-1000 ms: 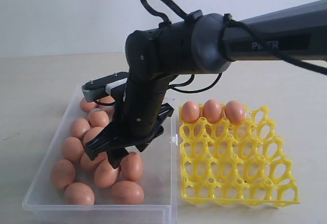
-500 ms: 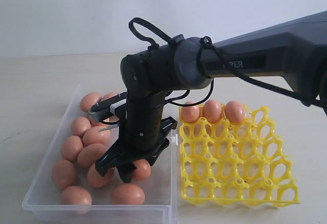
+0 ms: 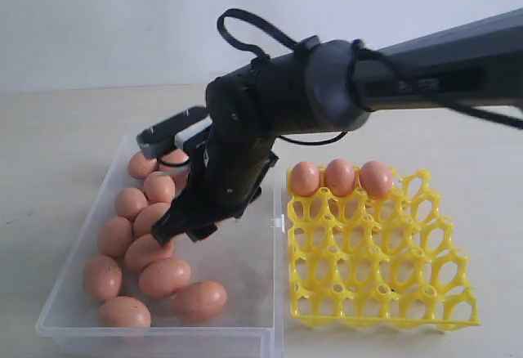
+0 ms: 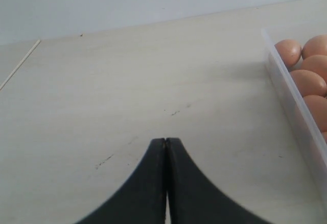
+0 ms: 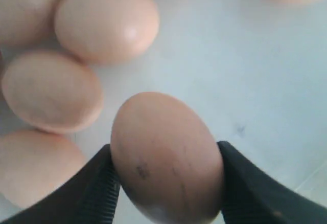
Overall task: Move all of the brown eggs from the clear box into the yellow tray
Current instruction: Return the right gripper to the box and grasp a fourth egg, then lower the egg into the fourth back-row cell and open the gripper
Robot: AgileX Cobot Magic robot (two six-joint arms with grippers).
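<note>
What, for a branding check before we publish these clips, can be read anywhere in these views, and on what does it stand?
No text can be read here.
Right arm: pale lettering on the forearm, too blurred to read.
Brown egg in the right gripper: dark specks only, no stamp.
Yellow tray and clear box: no label shows.

My right gripper [image 3: 189,229] raised from its low point in the clear box [image 3: 245,272], jaws narrowed onto one brown egg [image 5: 166,157] (now carried clear of the floor), front eggs [image 3: 198,299] resettled.
</note>
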